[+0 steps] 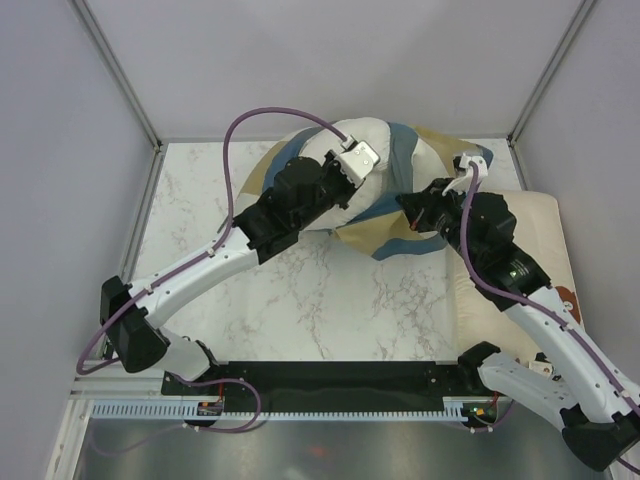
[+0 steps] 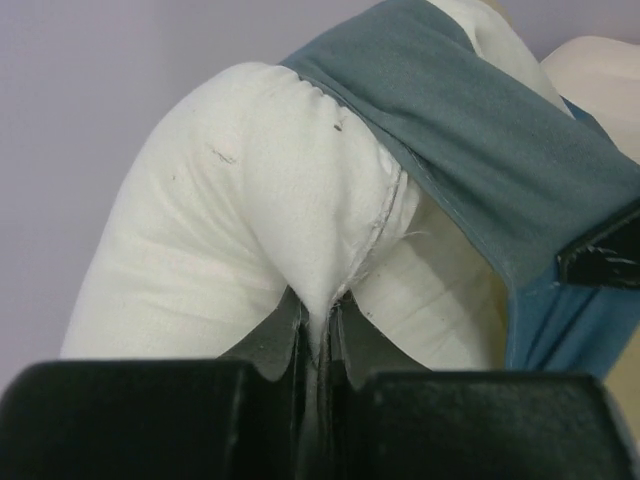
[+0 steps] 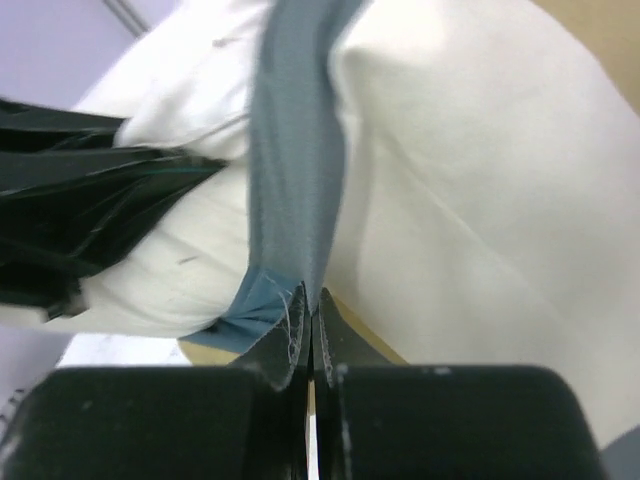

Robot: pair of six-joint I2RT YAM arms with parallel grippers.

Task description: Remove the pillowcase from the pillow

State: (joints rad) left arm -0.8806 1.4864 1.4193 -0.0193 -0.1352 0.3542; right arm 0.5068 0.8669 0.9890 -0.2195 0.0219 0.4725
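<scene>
Upper centre of the overhead view, on the marble table [image 1: 330, 300]: plump off-white pillow [image 1: 374, 130] half-wrapped in rumpled blue-and-tan pillowcase [image 1: 400, 238], much of both hidden under the arms. Left gripper [image 2: 318, 322] pinched tight on a puckered peak of pillow. Right gripper [image 3: 308, 318] closed, seemingly on the pillowcase's thin blue edge.
</scene>
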